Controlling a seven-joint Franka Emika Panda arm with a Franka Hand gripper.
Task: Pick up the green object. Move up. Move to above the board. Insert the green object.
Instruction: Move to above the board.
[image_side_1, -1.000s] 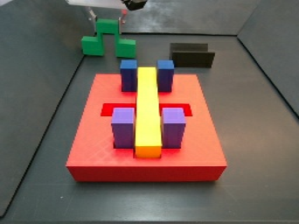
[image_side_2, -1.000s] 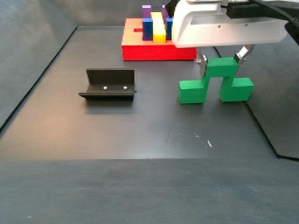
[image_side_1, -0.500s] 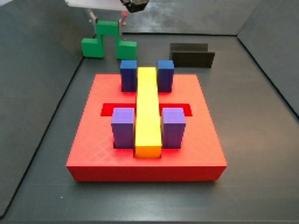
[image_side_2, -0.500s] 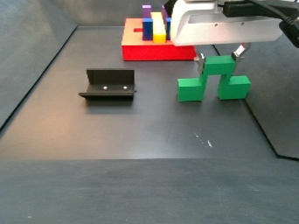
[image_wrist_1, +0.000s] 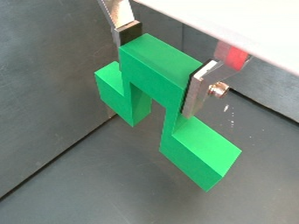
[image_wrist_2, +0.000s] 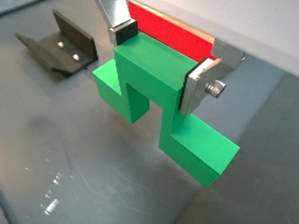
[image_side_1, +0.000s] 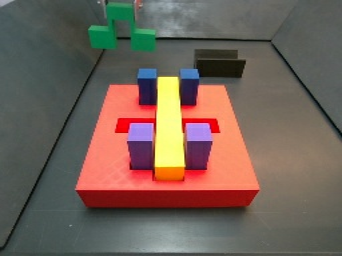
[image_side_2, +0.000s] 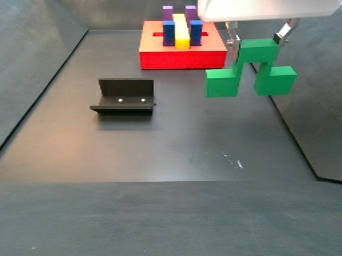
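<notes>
End effector (image_wrist_2: 160, 63) pinches the green object (image_wrist_2: 158, 103) by its taller centre, in both wrist views. In a side view the green object (image_side_2: 249, 72) hangs clear of the tabletop (image_side_2: 160, 150), apart from the board (image_side_2: 179, 52).

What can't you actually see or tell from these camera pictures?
- The gripper is above the floor beyond the board, closed on the green object. In both side views the top edge cuts off its body and the arm.
- The board: in one wrist view only a red sliver shows behind the fingers, in the other none of it.
- The cross-shaped recess in a side view: mostly hidden by the yellow bar and blocks.
</notes>
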